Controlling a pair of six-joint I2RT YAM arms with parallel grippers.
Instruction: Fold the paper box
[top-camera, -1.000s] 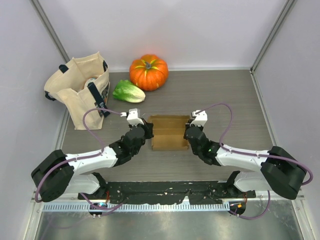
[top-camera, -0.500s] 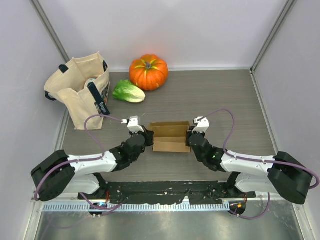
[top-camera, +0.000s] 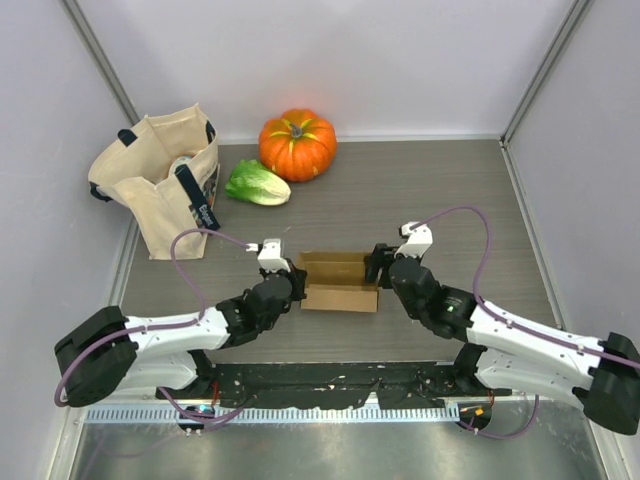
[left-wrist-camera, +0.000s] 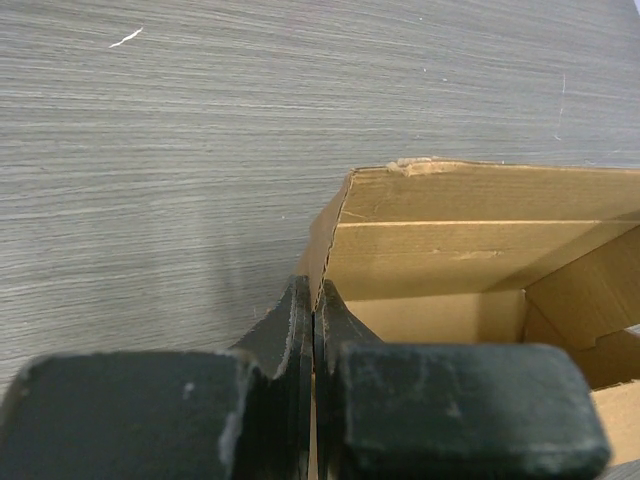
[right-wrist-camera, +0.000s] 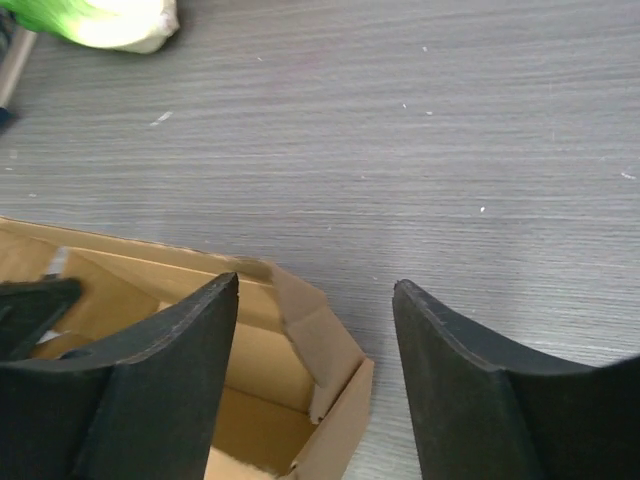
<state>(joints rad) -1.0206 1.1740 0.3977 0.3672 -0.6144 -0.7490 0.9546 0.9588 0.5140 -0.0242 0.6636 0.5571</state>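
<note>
The tan paper box (top-camera: 340, 283) sits on the table between my two arms with its top open. My left gripper (top-camera: 291, 281) is shut on the box's left wall. In the left wrist view that thin wall runs between the closed fingertips (left-wrist-camera: 315, 297), and the box's inside (left-wrist-camera: 450, 250) shows to the right. My right gripper (top-camera: 379, 264) is at the box's right end and stands open. In the right wrist view its fingers (right-wrist-camera: 317, 284) straddle the box's (right-wrist-camera: 255, 365) right end flap without touching it.
An orange pumpkin (top-camera: 297, 143) and a green lettuce (top-camera: 257, 184) lie at the back. A beige tote bag (top-camera: 160, 180) stands at the back left. The lettuce (right-wrist-camera: 100, 20) also shows at the top left of the right wrist view. Grey walls close in the table on three sides.
My right gripper has opened and let go of the box's right end. The box has come nearer to the arm bases, with the left gripper still shut on it.
</note>
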